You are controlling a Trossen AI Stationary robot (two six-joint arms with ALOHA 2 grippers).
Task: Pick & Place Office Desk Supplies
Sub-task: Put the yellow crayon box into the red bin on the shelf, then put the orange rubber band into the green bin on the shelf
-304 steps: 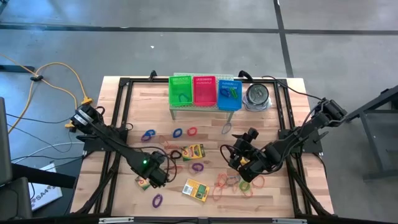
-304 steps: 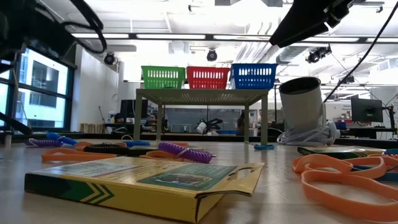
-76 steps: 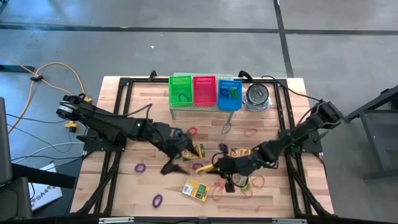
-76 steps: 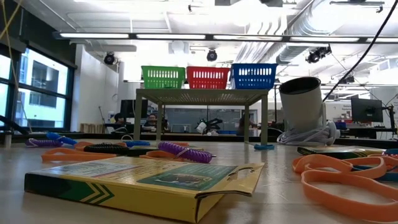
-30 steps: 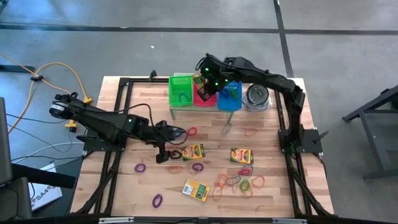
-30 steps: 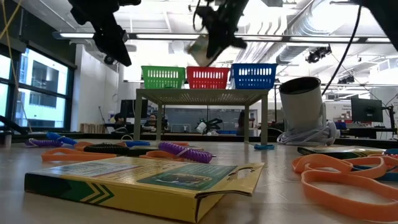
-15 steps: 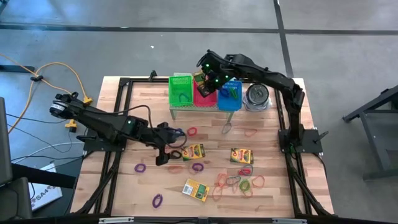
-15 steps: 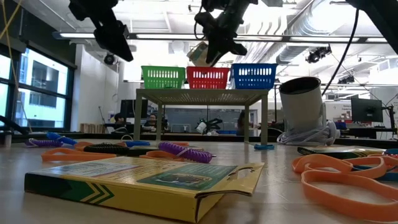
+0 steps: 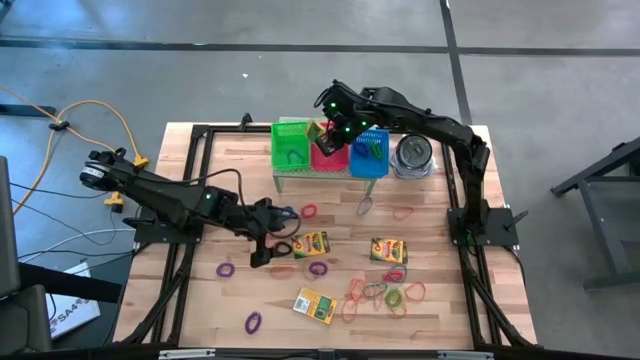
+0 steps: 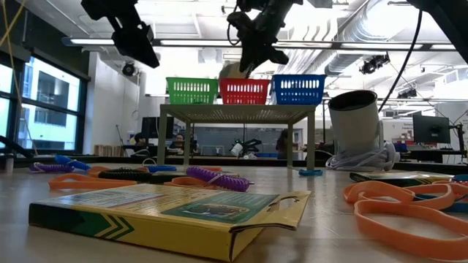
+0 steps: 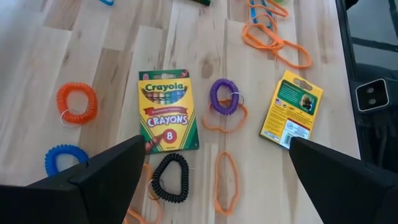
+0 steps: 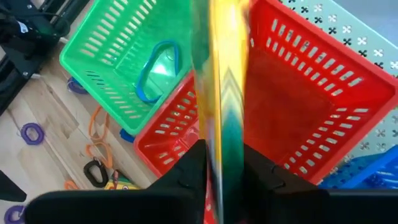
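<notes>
My right gripper (image 9: 335, 132) hangs over the red basket (image 9: 328, 152) on the far shelf. A yellow-and-green crayon box (image 12: 225, 93) stands on edge between its slightly parted fingers, smeared along its length. In the low view the crayon box (image 10: 232, 71) sits below the gripper (image 10: 252, 52), at the basket's rim. My left gripper (image 9: 262, 246) hovers open above the table, left of a crayon box (image 11: 168, 109) lying face up. Two more crayon boxes (image 9: 388, 249) (image 9: 316, 305) and loose rubber bands (image 9: 385, 293) lie flat on the wood. My right gripper comes at the crayon box from above, slanting down, with the box's flat faces (image 12: 227, 143) toward its two fingers. The box is streaked along its length, and I cannot tell whether the fingers touch it.
A green basket (image 9: 292, 146) and a blue basket (image 9: 368, 152) flank the red one on the shelf. A white cylindrical device with a cable stands to their right. Coiled bands in black (image 11: 171, 177), purple (image 11: 224, 96), orange (image 11: 76, 102) and blue (image 11: 62, 158) lie under my left gripper.
The crayon box has dropped from just under my right gripper toward the red basket's rim, turning from tilted to nearly upright.
</notes>
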